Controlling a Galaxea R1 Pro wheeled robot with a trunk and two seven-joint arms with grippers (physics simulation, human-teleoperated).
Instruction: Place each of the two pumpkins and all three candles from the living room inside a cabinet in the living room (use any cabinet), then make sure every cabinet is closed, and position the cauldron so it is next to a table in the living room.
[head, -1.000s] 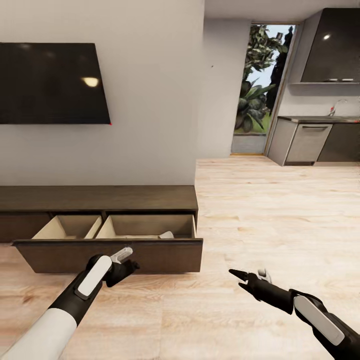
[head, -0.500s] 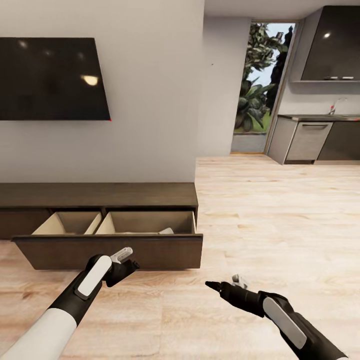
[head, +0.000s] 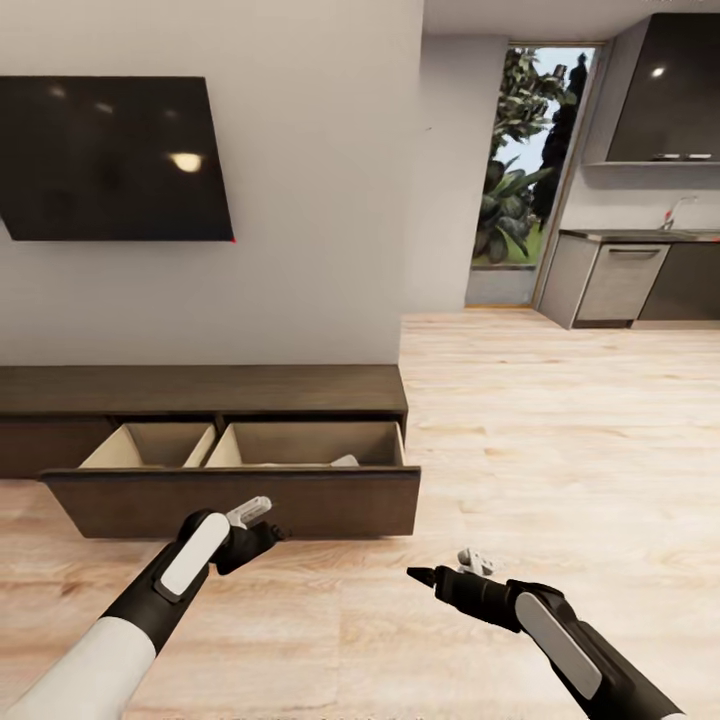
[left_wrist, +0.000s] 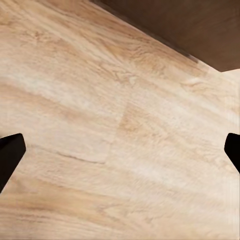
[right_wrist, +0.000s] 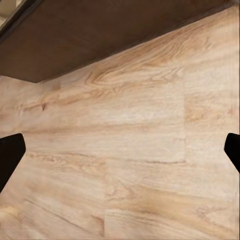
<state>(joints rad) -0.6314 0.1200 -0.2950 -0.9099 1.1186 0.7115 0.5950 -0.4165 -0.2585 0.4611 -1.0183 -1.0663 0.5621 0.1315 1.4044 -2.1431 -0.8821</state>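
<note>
Both sets of fingers are spread wide and empty. The left gripper (head: 262, 528) hangs just before the pulled-out front of the cabinet (head: 230, 500), probably placed to push it shut. The right gripper (head: 432, 577) points over bare floor (head: 560, 430). A pale object (head: 345, 461), possibly a candle, lies in the open right compartment. Further off stand the TV (head: 110, 160) and kitchen units (head: 610, 285).

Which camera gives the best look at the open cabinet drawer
The head view: the cabinet drawer stands pulled out, its inside visible. Both wrist views catch just a dark-brown strip of it above the floor.
</note>
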